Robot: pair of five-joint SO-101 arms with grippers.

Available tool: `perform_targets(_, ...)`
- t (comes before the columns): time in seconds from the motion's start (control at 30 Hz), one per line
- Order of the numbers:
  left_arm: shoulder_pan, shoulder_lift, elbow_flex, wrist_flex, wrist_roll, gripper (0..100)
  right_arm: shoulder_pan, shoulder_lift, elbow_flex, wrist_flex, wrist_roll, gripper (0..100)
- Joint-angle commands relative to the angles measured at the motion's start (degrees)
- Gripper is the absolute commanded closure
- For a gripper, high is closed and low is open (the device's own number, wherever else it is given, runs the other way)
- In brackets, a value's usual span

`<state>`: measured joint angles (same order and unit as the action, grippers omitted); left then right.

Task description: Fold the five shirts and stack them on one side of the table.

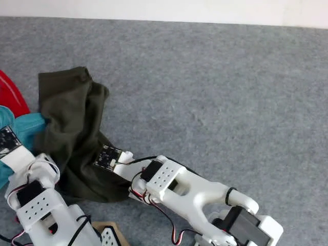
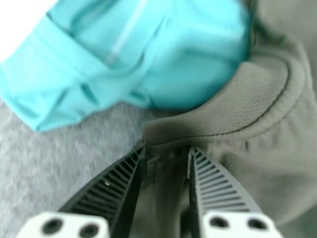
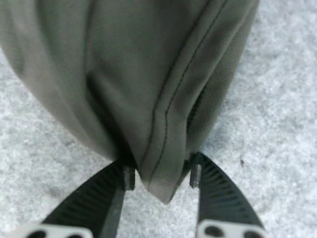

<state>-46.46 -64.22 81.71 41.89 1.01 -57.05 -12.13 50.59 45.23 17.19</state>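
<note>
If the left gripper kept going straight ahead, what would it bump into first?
The left gripper is part open at the olive shirt, so it would press into that shirt's collar first; the teal shirt probably comes next.

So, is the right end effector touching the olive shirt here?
Touching. The right wrist view shows the right end effector part open, with a folded edge of the olive shirt between its fingertips.

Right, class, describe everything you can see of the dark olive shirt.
The olive shirt looks like soft, finely knit fabric with stitched seams. It lies bunched and creased on the grey table, one edge touching the teal shirt. The right gripper has a fold of it between its fingertips.
</note>
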Motion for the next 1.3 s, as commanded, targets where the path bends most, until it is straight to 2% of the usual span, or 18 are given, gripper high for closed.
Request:
perform_targets(0.0, 0.9, -0.7, -2.3, -8.4, 2.7, 90, 1.6, 0.0, -0.8, -2.2, -0.5, 80.8)
perform_targets(0.3, 4.2, 2.1, -2.3, -21.8, 5.2, 91, 1.9, 0.1, -0.8, -2.4, -0.5, 80.8)
perform_targets(0.4, 6.2, 9.0, -2.9, -29.6, 6.2, 91, 1.9, 0.1, -0.8, -2.4, -0.5, 80.8)
perform_targets(0.53, 6.5, 23.3, -6.4, -45.1, 10.3, 91, 1.9, 0.0, -0.7, -2.4, -0.5, 80.8)
perform_targets(0.63, 6.4, 35.9, -13.0, -50.7, 10.8, 91, 2.0, -0.1, -0.6, -2.4, -0.5, 80.8)
perform_targets(0.77, 6.5, 47.4, -20.9, -51.0, 11.0, 91, 2.0, -0.2, -0.6, -2.4, -0.4, 80.8)
perform_targets(0.87, 6.6, 48.8, -24.3, -50.9, 15.1, 90, 2.0, 0.0, -0.8, -2.4, -0.4, 80.8)
perform_targets(0.97, 8.5, 48.8, -27.8, -48.6, 16.3, 87, 2.0, 0.0, -0.5, -3.5, -0.4, 80.8)
perform_targets(1.13, 9.5, 48.7, -35.6, -37.0, 18.6, 78, 3.9, 0.1, -0.4, -3.6, -0.3, 80.8)
perform_targets(1.27, 9.5, 43.5, -40.5, -21.8, 21.8, 75, 4.4, -0.1, -0.4, -3.6, -0.3, 80.8)
